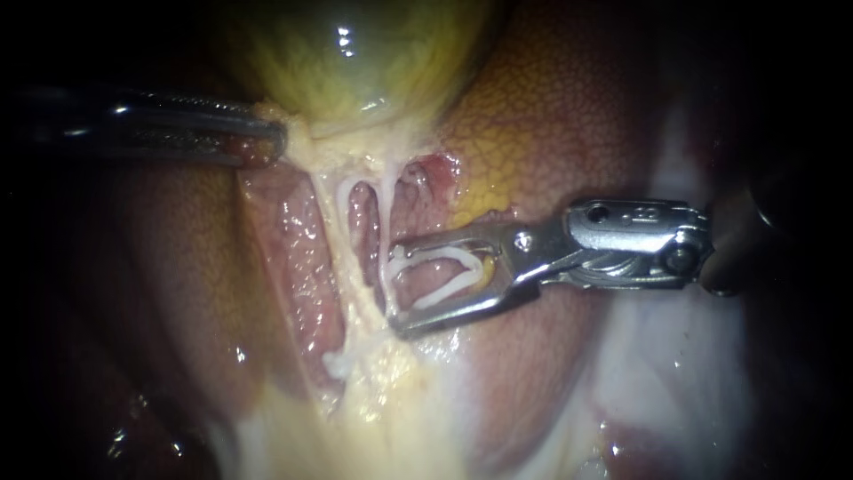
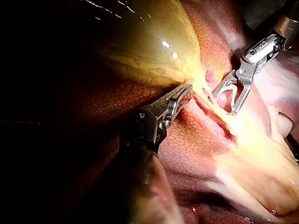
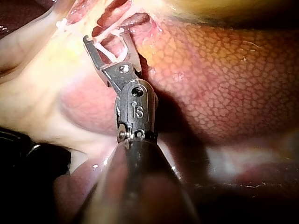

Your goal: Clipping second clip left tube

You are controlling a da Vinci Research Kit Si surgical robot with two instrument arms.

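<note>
Right instrument [image 1: 394, 292], endoscope view: shaft enters from the right. Jaws stand wide, both bearing on a white clip [image 1: 435, 256] seated between them and not yet squeezed. Jaw tips lie just beside the thinner right-hand strand [image 1: 389, 213], short of the left tube [image 1: 336, 240].
Left tube: pale band running from the foot of the gallbladder [image 1: 355, 53] down across the liver [image 1: 551, 116].
Left instrument [image 1: 277, 142]: shaft from the left, jaws closed on tissue at the foot of the gallbladder, keeping the tubes taut.
White knot [image 1: 338, 363], low on the left tube: possibly a clip already set, but too blurred to be certain.

Left wrist view: left instrument [image 2: 184, 91] grips where the gallbladder [image 2: 140, 42] narrows. The right instrument [image 2: 225, 103] stands beside it, jaws apart, tips only at the near edge of the pale band.

Right wrist view: right instrument [image 3: 106, 39] with the white clip [image 3: 110, 53] inside its spread jaws. Pale strands cross near the jaw tips. Whether the left tube sits fully within the clip cannot be told.

Handling note, as judgement: the jaws likely need advancing until the left tube lies deep in the clip's throat, apart from the white knot and clear of the right-hand strand. Both tips should show past the tube before closing. The left instrument's tension should be kept steady, and the squeeze made square across the tube.
</note>
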